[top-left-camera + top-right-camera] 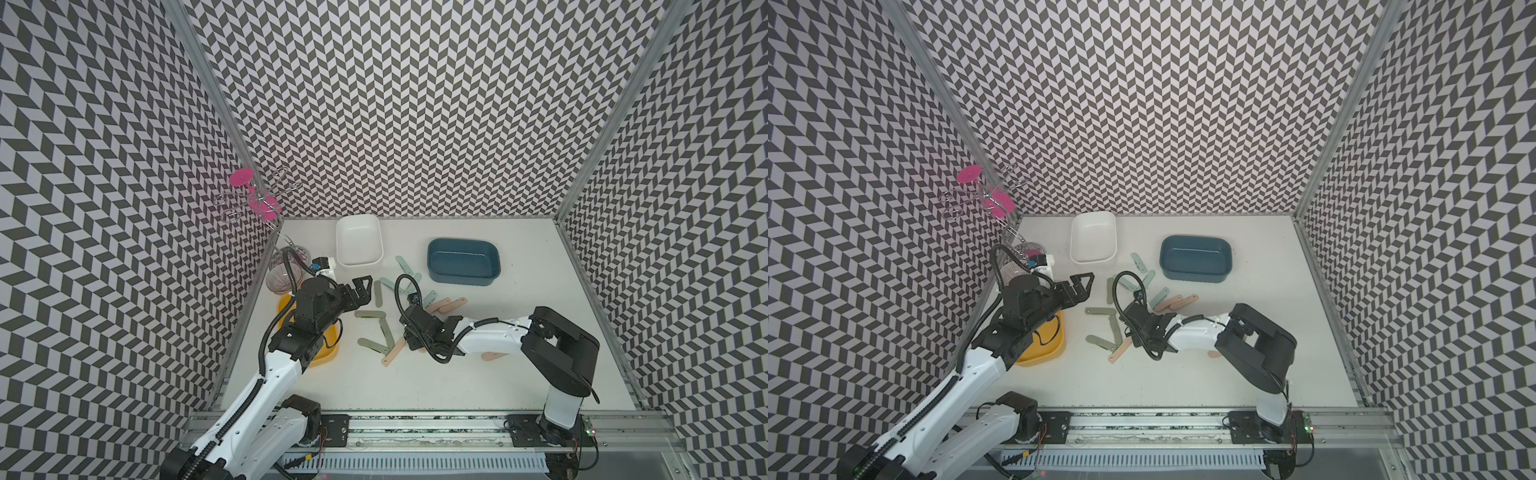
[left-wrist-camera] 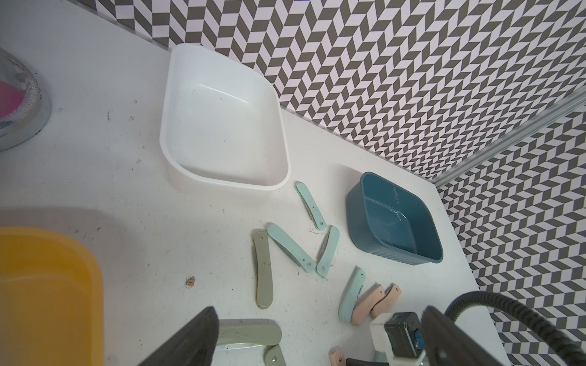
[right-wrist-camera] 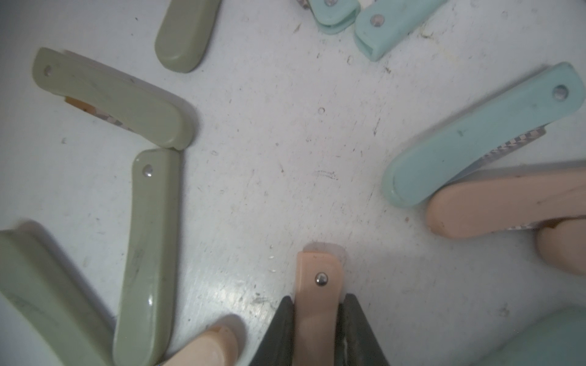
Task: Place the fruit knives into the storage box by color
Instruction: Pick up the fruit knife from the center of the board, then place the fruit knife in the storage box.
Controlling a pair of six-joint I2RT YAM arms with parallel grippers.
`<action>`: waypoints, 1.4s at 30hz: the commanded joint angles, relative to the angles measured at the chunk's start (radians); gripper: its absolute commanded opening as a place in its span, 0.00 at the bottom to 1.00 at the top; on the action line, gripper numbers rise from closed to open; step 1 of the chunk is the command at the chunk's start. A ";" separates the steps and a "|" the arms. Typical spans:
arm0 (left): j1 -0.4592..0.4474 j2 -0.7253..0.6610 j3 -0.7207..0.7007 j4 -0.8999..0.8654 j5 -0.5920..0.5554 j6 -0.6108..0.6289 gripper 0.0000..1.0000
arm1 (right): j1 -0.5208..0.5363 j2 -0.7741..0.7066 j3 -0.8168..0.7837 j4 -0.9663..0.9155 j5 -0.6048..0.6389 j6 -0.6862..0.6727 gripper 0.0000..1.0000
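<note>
Fruit knives in three colours lie scattered mid-table in both top views: olive ones (image 1: pixel 370 314), mint ones (image 1: pixel 403 264) and peach-pink ones (image 1: pixel 446 305). In the right wrist view my right gripper (image 3: pixel 318 298) is shut on a peach-pink knife (image 3: pixel 319 272), its rivet end sticking out past the fingertips just above the table. In a top view that gripper's fingers are hidden under its wrist (image 1: pixel 424 328). My left gripper (image 1: pixel 362 287) hovers open with nothing in it, left of the knives; an olive knife (image 2: pixel 250 332) lies beside one finger. Three storage boxes stand around: white (image 1: pixel 359 262), blue (image 1: pixel 461 280), yellow (image 1: pixel 328 356).
The yellow box is mostly covered by my left arm. A wire rack with a pink glass (image 1: pixel 257 199) and a ribbed glass cup (image 1: pixel 282 274) stand at the back left corner. Patterned walls close in three sides of the table.
</note>
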 commanded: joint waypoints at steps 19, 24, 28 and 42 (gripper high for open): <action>-0.048 0.104 0.062 0.075 0.025 -0.026 1.00 | -0.101 -0.260 0.059 -0.052 -0.031 -0.015 0.24; -0.092 0.176 0.131 0.086 0.010 -0.017 1.00 | -0.207 -0.313 0.129 -0.036 -0.068 -0.045 0.24; -0.123 0.255 0.197 0.094 0.007 -0.007 1.00 | -0.288 -0.315 0.172 0.002 -0.082 -0.059 0.25; -0.197 0.501 0.389 0.100 0.016 0.024 1.00 | -0.538 -0.044 0.372 0.069 -0.227 -0.021 0.25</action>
